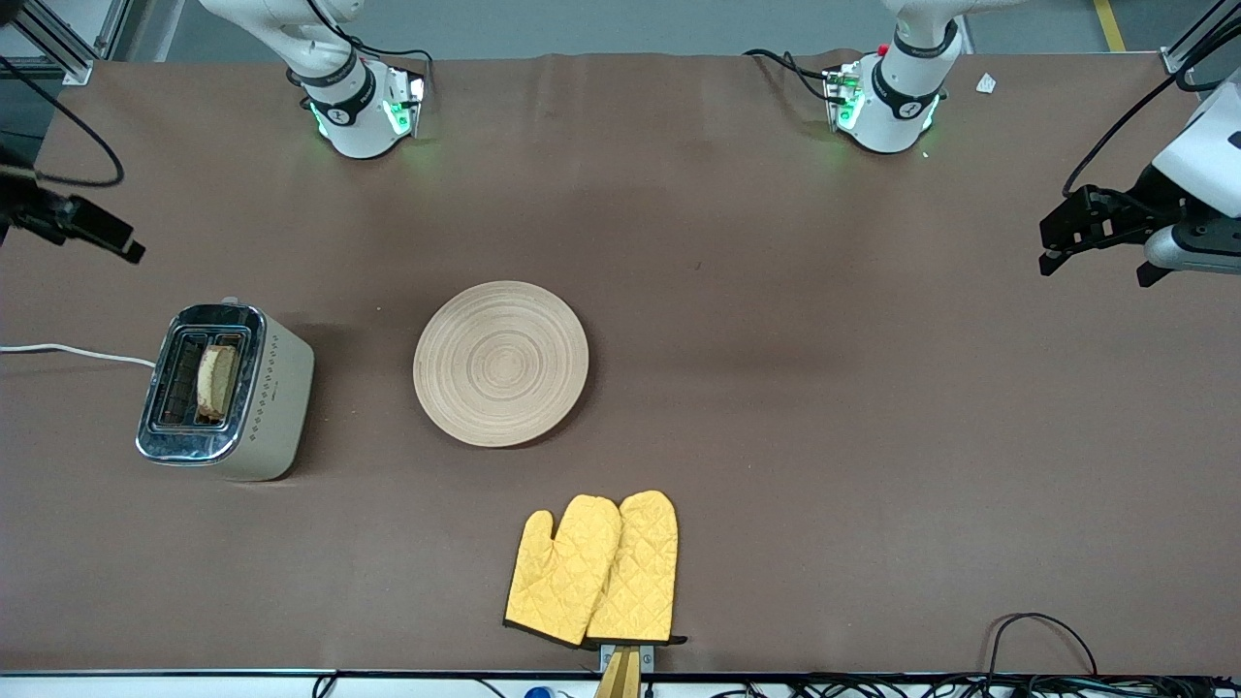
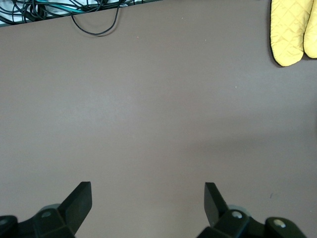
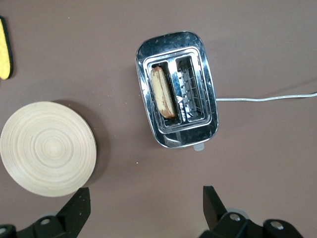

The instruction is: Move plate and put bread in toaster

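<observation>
Bread [image 1: 217,380] is seated in the toaster [image 1: 228,392]; the bare plate [image 1: 500,363] is left beside it.
Both grippers are held wide: the right gripper [image 3: 143,208] above the toaster, the left gripper [image 2: 147,202] well apart. Soft bread is judged best pinched at its crust.

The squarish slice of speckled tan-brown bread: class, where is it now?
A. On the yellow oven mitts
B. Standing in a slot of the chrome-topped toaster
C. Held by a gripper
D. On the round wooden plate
B: the squarish slice of speckled tan-brown bread stands in one slot of the chrome-topped cream toaster; the round wooden plate is bare.
</observation>
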### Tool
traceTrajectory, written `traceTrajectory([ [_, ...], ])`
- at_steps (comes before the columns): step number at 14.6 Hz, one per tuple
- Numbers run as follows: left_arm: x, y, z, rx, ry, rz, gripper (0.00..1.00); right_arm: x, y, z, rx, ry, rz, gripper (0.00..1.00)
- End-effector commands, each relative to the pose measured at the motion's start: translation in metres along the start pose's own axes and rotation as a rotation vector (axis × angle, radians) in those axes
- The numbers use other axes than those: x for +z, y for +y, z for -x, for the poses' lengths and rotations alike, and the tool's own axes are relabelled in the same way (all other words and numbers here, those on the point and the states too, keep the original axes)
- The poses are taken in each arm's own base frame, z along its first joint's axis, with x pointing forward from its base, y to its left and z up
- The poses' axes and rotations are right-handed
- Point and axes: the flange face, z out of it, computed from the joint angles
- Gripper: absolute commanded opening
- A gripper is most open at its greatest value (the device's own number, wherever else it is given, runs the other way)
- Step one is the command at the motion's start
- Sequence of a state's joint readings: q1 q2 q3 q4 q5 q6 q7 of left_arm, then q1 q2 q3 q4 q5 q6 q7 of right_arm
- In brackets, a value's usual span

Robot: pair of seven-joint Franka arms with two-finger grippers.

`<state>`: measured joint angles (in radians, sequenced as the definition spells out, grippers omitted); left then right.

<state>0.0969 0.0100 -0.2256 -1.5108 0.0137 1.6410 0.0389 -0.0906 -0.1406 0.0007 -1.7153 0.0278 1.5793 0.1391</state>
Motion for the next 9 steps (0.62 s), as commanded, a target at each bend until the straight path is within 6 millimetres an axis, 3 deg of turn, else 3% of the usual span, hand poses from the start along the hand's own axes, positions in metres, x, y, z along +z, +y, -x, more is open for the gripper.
traceTrajectory([
  [1,-0.001,-0.002,0.001,0.010,0.010,-0.010,1.00,0.009,0.024,0.009,-0.069,0.021,-0.035,1.00],
  [9,-0.003,-0.004,-0.003,0.001,0.017,-0.025,1.00,0.007,0.011,0.013,-0.103,0.015,-0.034,1.00],
])
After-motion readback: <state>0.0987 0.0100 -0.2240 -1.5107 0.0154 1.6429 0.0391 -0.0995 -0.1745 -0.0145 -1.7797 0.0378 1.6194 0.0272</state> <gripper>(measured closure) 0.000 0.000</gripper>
